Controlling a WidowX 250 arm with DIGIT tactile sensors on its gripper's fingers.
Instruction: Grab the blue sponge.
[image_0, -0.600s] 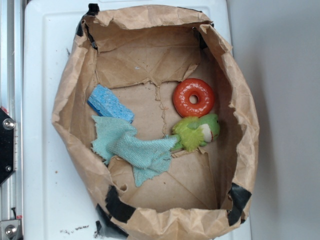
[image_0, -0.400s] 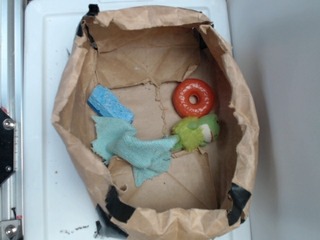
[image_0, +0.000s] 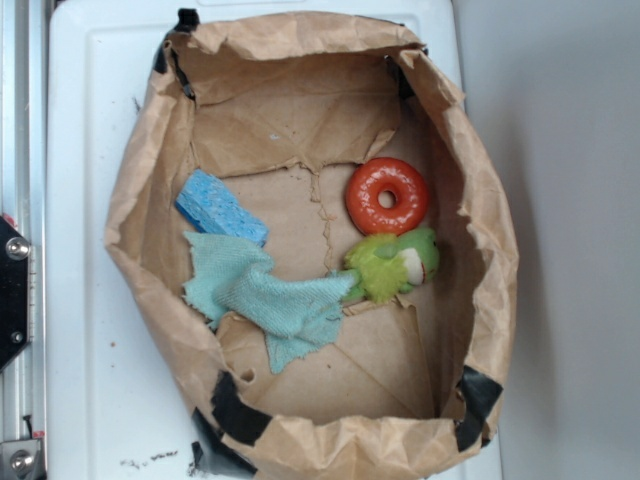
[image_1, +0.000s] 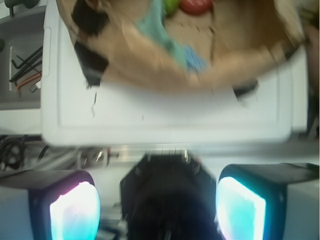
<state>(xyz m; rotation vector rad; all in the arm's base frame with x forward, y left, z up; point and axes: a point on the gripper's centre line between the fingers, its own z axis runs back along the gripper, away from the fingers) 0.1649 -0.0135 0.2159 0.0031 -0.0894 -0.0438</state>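
Wrist view, nearest first: gripper (image_1: 157, 200) fingers spread wide, nothing between them, apparently parked outside the paper bag (image_0: 140, 290) over the white tray (image_1: 165, 112); view is blurred. Further in, the blue sponge (image_0: 221, 208) lies flat on the bag floor by the left wall, its lower corner touching the teal cloth (image_0: 265, 295). Top face exposed, so probably reachable from above.

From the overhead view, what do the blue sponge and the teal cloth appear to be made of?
The blue sponge: likely cellulose or foam, matte, with a speckled, porous face. The teal cloth: woven fabric, soft and matte, judging by its wrinkles and frayed edges.
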